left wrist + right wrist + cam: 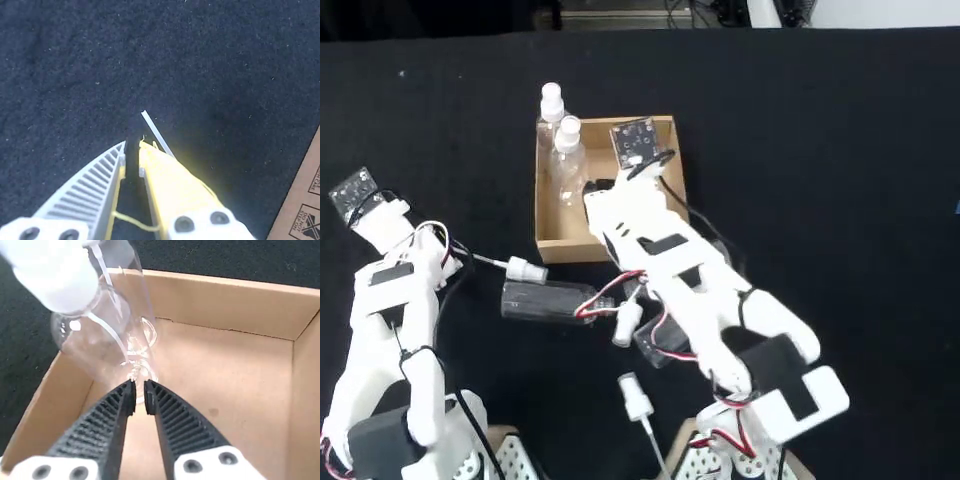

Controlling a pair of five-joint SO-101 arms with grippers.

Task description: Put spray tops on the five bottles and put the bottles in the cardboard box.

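Two capped bottles (567, 160) stand upright in the far corner of the cardboard box (548, 245), touching or nearly touching each other. My right pincer (139, 390) is inside the box. Its jaws are pressed almost together with only a slit between them and nothing in it, and the tips are at the foot of the nearer bottle.

Hazard 1: any sideways travel of these tips can topple that bottle into its neighbour. I judge that a straight lift clears it.

My left pincer (134, 150) is shut on nothing, over the thin dip tube (156, 131) of a loose spray top (525, 268), whose head lies beyond the jaws, just outside the box's near wall.

Hazard 2: the tube is slim and flexible, so the head may swing, slide or bend during insertion and miss the neck.

An uncapped bottle (545, 300) lies on its side on the black table (840, 150), just beside that head.

Hazard 3: it can roll if touched.

Two loose spray tops (625, 325) (635, 395) lie beside my right arm, so withdrawing it low could sweep them away.
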